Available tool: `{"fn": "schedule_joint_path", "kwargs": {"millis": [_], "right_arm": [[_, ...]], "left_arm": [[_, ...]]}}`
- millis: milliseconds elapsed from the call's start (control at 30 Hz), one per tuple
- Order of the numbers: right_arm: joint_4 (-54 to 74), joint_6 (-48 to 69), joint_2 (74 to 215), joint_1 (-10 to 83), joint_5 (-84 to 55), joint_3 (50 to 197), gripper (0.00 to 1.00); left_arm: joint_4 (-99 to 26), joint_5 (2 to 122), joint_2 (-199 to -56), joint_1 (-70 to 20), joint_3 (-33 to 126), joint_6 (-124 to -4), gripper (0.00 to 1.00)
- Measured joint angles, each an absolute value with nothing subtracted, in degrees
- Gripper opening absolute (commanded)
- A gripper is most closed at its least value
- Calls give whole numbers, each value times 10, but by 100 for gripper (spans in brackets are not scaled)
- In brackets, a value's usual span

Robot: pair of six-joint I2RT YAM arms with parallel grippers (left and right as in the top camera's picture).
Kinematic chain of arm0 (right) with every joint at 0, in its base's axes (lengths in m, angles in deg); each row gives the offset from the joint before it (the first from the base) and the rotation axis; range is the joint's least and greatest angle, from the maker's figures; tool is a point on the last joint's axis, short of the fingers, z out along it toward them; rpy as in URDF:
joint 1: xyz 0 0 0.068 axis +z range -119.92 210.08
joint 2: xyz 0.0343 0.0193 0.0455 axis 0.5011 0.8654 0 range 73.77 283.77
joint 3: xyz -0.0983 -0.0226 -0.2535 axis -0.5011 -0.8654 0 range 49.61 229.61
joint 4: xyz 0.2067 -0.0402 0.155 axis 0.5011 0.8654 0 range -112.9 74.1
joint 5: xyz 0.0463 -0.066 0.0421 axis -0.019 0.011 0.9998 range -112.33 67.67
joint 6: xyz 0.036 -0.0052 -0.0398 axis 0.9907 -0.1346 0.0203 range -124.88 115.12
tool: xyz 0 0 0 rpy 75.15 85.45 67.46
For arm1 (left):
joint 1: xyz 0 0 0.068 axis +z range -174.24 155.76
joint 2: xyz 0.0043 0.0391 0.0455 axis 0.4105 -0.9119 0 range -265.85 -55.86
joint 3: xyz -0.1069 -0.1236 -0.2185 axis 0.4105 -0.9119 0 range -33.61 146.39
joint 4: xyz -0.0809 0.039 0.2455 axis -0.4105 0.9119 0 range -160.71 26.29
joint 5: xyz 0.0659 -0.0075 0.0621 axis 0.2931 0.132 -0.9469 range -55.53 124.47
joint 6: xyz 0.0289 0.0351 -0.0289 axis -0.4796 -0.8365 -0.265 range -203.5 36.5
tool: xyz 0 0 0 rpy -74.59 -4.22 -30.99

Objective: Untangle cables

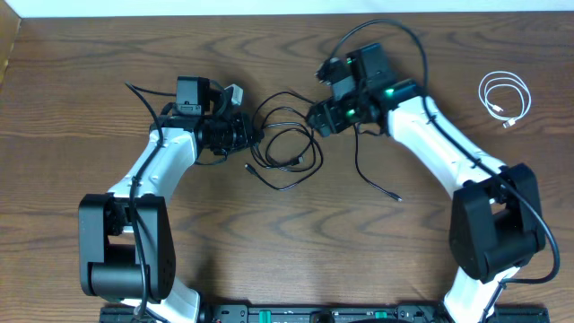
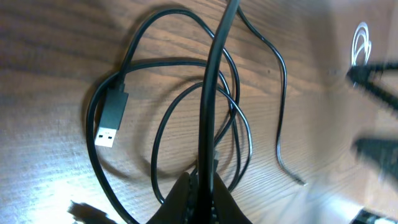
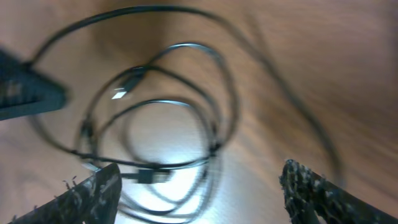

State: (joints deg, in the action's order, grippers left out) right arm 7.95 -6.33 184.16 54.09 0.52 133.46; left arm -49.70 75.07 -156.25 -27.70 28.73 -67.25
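Loops of black cable [image 1: 287,148] lie tangled at the table's middle between my two grippers. My left gripper [image 1: 256,136] is shut on one black strand [image 2: 211,93], which runs straight up from between its fingertips [image 2: 208,180]; a USB plug [image 2: 111,121] lies to the left of it. My right gripper [image 1: 314,117] hangs over the right side of the tangle, its fingers [image 3: 93,193] wide apart and holding nothing. A second black cable [image 1: 377,186] trails off toward the front right. The white cable [image 1: 502,117] lies coiled on its own at the far right.
The right arm's own thick black wire [image 1: 395,27] arcs over the back of the table. The wooden table's back edge [image 1: 269,13] meets a white wall.
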Motion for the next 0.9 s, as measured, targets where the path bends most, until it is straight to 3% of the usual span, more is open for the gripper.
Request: {"fn": "schedule_joint_path", "kwargs": {"millis": [400, 833, 900], "right_arm": [[59, -68, 1876, 618, 42, 1335, 73], [-30, -69, 1939, 674, 77, 1335, 69], [-39, -69, 1941, 684, 78, 1335, 65]], "left_arm": [[-498, 676, -1563, -277, 287, -537, 7], [-498, 658, -1563, -277, 287, -518, 7], [-498, 658, -1563, -276, 287, -518, 8]]}}
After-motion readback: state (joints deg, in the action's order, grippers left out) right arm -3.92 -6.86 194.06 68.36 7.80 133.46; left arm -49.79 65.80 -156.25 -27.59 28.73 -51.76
